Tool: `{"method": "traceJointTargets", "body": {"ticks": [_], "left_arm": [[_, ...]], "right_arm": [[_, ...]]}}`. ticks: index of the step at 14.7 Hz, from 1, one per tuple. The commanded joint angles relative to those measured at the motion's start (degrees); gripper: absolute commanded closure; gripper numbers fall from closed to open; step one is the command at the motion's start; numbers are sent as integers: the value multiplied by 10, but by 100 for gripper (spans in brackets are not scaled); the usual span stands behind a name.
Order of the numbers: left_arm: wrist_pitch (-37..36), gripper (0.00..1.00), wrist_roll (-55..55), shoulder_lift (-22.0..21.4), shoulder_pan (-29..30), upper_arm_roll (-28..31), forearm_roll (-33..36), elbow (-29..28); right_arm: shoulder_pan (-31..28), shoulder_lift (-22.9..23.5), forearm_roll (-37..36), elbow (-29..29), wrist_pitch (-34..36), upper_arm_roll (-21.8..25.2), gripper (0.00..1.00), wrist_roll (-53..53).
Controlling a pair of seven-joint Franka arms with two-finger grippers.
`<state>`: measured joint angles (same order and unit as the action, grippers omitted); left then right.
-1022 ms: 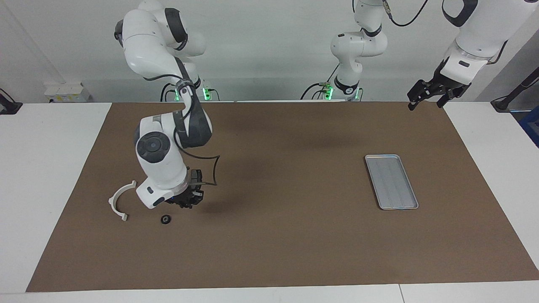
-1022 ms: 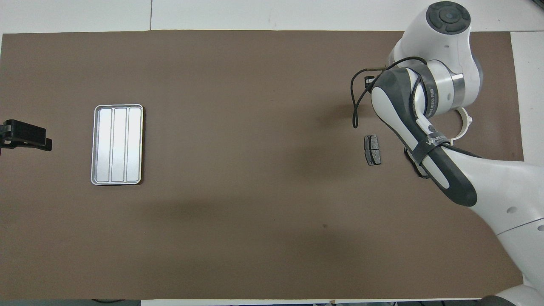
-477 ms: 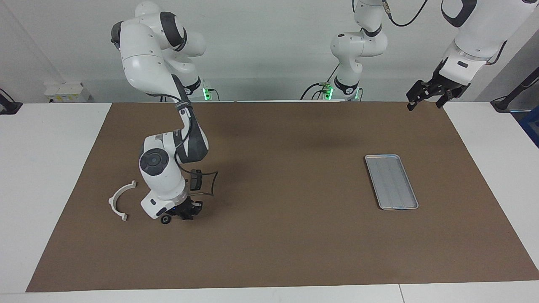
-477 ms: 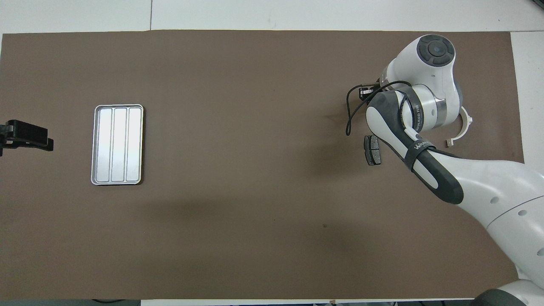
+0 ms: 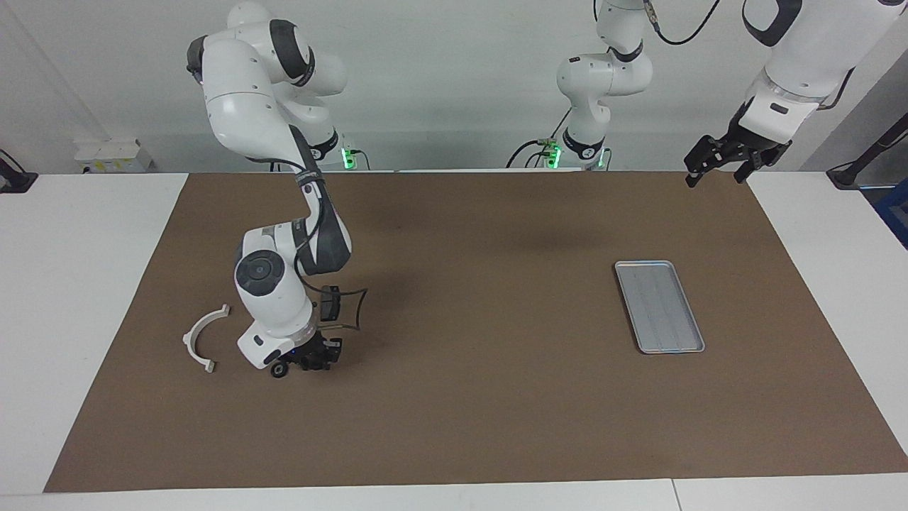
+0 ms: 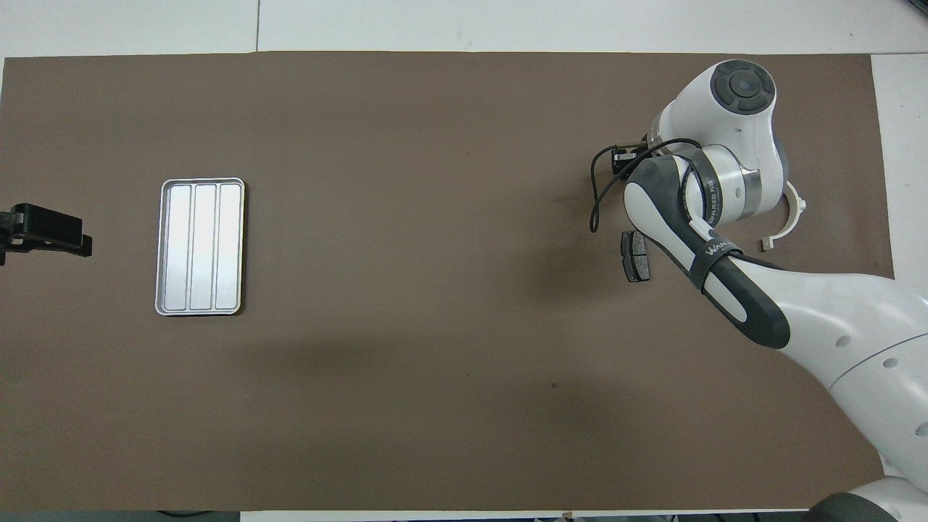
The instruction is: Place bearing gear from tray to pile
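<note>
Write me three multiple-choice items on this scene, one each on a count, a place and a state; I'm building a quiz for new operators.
1. How many parts lie in the tray?
A. four
B. two
C. none

2. Where is the white half-ring bracket?
A. in the tray
B. on the brown mat, toward the right arm's end of the table
C. held up in the air by a gripper

3. How is the left gripper?
A. raised in the air with open jaws, holding nothing
B. pressed down into the tray
C. shut on the bracket

Answers:
1 C, the tray's ridged floor is bare.
2 B, it lies flat on the mat beside the lowered right arm.
3 A, it hangs above the middle of the mat's short edge, jaws apart and empty.
</note>
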<state>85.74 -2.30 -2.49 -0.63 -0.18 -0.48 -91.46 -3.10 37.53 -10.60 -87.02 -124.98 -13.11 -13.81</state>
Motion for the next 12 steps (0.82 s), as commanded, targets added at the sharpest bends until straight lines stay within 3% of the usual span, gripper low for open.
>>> {"method": "traceJointTargets", "body": {"ticks": [1,12], "left_arm": [[14,0,5,-12,-3,3,-6,-17],[19,0,5,-12,-3,1,-6,-17]], "right_arm": [[-4,-2,-12,-7,-13,-7,0,-9],[-17,-16,-12,-6,-11,-5,0,-7]]}}
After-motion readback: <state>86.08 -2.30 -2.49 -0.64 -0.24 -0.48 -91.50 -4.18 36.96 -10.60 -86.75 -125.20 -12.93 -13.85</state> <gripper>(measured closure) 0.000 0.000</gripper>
